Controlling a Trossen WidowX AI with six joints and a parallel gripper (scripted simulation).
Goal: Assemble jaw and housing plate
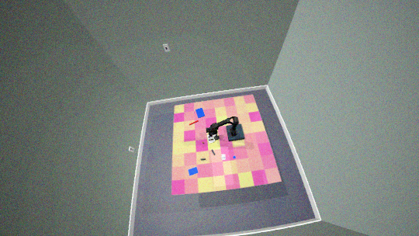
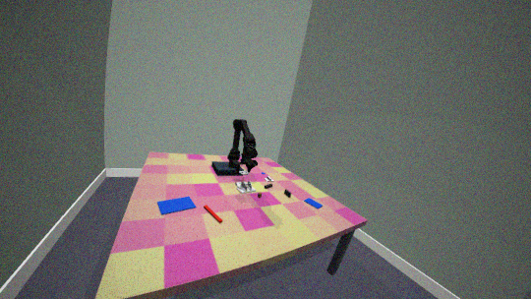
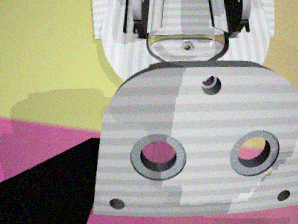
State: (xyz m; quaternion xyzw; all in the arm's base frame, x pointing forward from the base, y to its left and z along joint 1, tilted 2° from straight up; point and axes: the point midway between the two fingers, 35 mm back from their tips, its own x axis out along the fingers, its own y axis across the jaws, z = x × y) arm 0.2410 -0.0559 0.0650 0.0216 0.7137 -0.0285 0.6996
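Observation:
The pale housing plate fills the lower wrist view, with two ringed bores and smaller holes. My gripper is shut on it; a black finger shows at the lower left of the wrist view, and the grip itself is hidden. The plate is held above the table. The pale base of the gripper assembly lies on the table, beyond the plate's upper edge in the wrist view. Light and dark jaw parts stand on it. The pins and any tooth mesh cannot be made out.
A red bar and a blue sheet lie to one side. Another blue sheet, two dark pieces, a small white piece and a tiny blue piece lie on the other side.

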